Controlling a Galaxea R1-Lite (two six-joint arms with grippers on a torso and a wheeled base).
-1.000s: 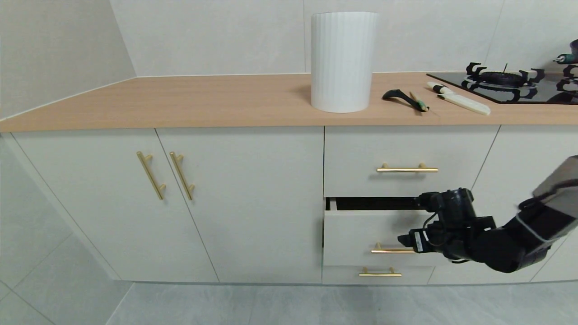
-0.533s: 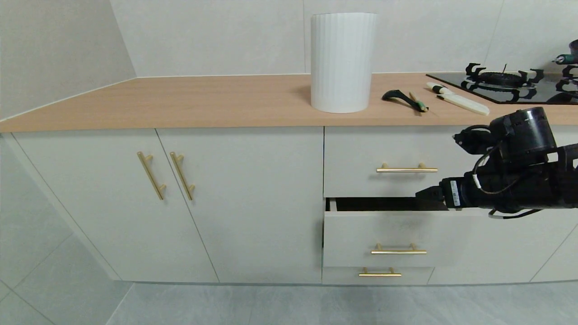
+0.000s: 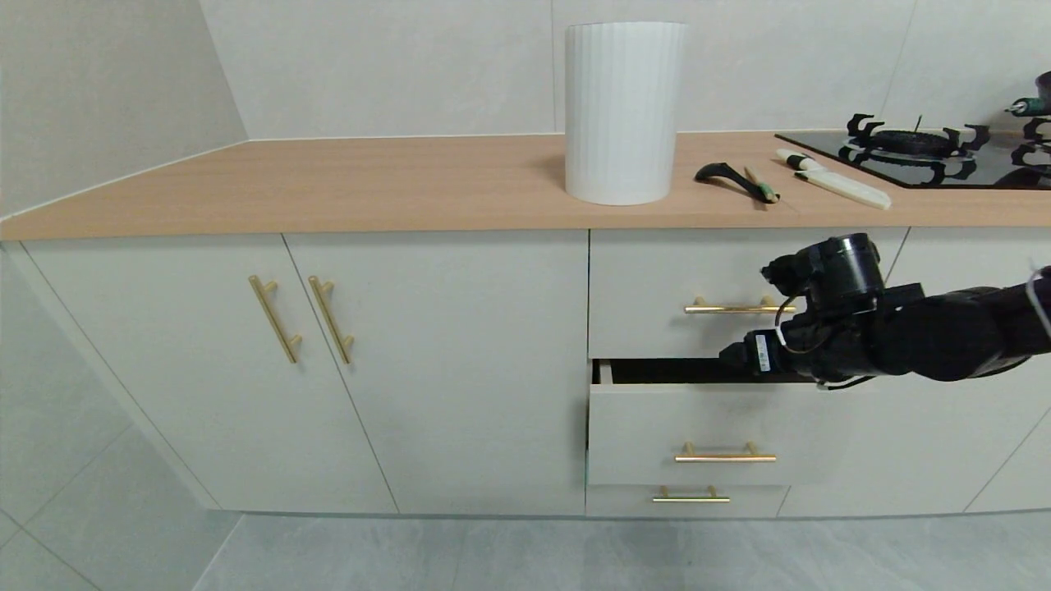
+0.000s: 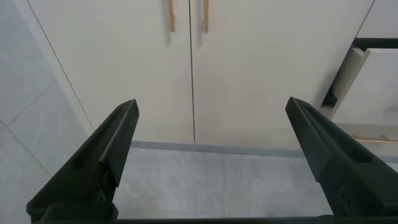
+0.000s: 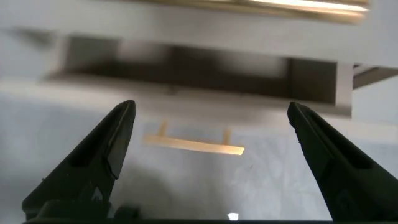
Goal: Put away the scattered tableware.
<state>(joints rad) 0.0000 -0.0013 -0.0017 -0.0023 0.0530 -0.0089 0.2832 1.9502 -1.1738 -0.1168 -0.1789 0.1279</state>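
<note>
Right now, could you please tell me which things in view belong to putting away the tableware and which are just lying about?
Job: white knife, black-handled utensil and green-tipped stick on the counter; the partly open drawer; the open right pincer at its gap.
Lying about: white ribbed canister, gas hob, cupboard doors.

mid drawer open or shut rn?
Partly open: the middle drawer sits slightly forward of the top drawer, with a dark gap showing above its front.
</note>
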